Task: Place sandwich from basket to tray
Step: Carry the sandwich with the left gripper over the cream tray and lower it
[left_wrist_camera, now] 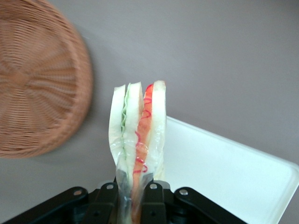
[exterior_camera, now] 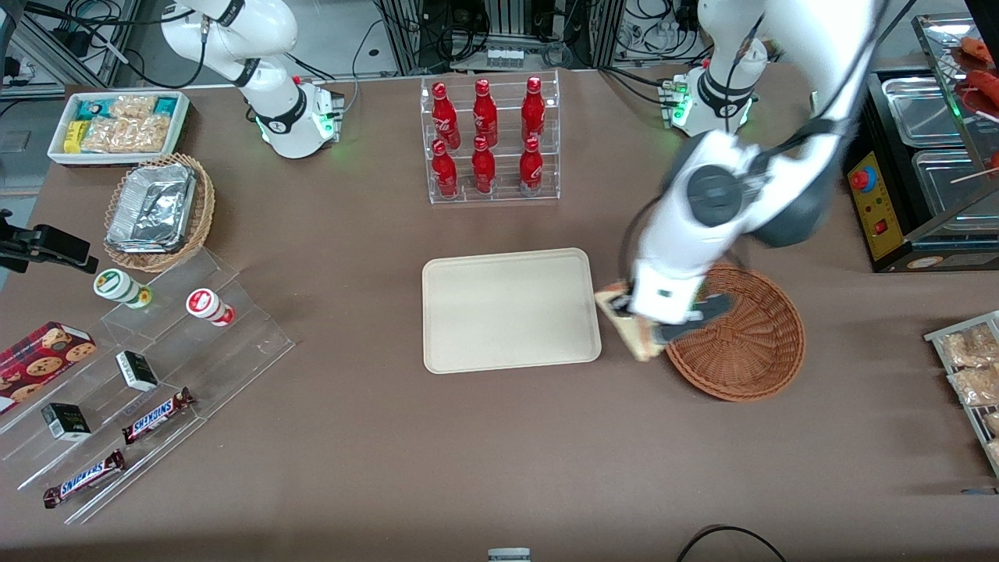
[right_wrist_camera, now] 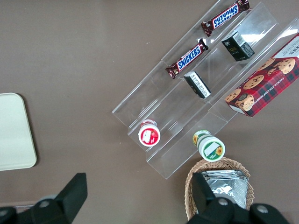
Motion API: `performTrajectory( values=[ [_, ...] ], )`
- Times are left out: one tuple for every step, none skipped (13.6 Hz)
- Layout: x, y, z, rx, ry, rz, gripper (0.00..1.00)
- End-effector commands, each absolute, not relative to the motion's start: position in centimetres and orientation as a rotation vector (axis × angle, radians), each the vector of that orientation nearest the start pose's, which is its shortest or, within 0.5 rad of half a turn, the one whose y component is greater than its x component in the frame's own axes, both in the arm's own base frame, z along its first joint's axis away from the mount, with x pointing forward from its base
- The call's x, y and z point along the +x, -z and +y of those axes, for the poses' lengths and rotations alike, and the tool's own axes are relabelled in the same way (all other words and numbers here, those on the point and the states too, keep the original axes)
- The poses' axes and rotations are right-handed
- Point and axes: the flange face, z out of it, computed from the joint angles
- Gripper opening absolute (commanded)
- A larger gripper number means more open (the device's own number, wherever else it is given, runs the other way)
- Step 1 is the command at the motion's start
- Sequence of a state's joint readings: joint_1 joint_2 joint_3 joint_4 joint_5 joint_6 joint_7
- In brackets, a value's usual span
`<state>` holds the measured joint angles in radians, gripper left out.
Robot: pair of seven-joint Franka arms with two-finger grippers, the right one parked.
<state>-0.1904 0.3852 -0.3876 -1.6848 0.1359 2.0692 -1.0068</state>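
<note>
The gripper point(exterior_camera: 654, 321) has its fingers point(left_wrist_camera: 108, 200) clamped on the sandwich point(left_wrist_camera: 138, 140), 1 pad on each bread face, and it hangs above the table point(exterior_camera: 468, 437) in the gap between the basket point(exterior_camera: 749, 351) and the tray point(exterior_camera: 511, 308); the wedge is clear of the wicker and just short of the tray's rim, carried in the air.

How will it handle? Light, soft and squashy, I'd judge; the bread gives under the pads where the wrap bunches, so a firm squeeze could crush it, and the clear film looks slippery. The hold across the 2 flat faces near 1 end seems sensible, since the layered edge would splay if pinched.

Counting now: 1 sandwich, 1 brown basket with nothing visible in it, 1 tray, bare; far from the camera, 6 red bottles point(exterior_camera: 484, 136) in a clear rack; toward the parked arm's end, 2 Snickers bars point(exterior_camera: 156, 415), 2 small round tubs point(exterior_camera: 117, 286), 1 cookie box point(exterior_camera: 43, 355) and 1 foil-lined basket point(exterior_camera: 156, 211).
</note>
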Motion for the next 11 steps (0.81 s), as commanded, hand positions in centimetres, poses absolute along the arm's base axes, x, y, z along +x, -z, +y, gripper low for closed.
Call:
performTrajectory(
  values=[
    [56.8, -34.7, -39.9, -3.127, -0.040, -0.478, 0.00],
    [56.1, -33.2, -41.1, -3.117, -0.034, -0.419, 0.00],
    [55.2, -32.2, -42.7, -3.106, 0.001, -0.335, 0.00],
    [54.5, -31.3, -44.0, -3.108, -0.001, -0.270, 0.00],
    [53.7, -30.4, -45.8, -3.112, -0.008, -0.226, 0.00],
    [53.0, -29.0, -47.6, -3.116, -0.027, -0.186, 0.00],
    [52.8, -27.7, -48.8, -3.119, -0.040, -0.173, 0.00],
    [52.9, -26.6, -49.6, -3.117, -0.039, -0.150, 0.00],
    [53.2, -25.6, -50.3, -3.117, -0.027, -0.138, 0.00],
    [52.0, -25.1, -51.8, -3.113, -0.020, -0.085, 0.00],
    [51.3, -24.7, -52.5, -3.106, -0.015, -0.051, 0.00]
  ],
)
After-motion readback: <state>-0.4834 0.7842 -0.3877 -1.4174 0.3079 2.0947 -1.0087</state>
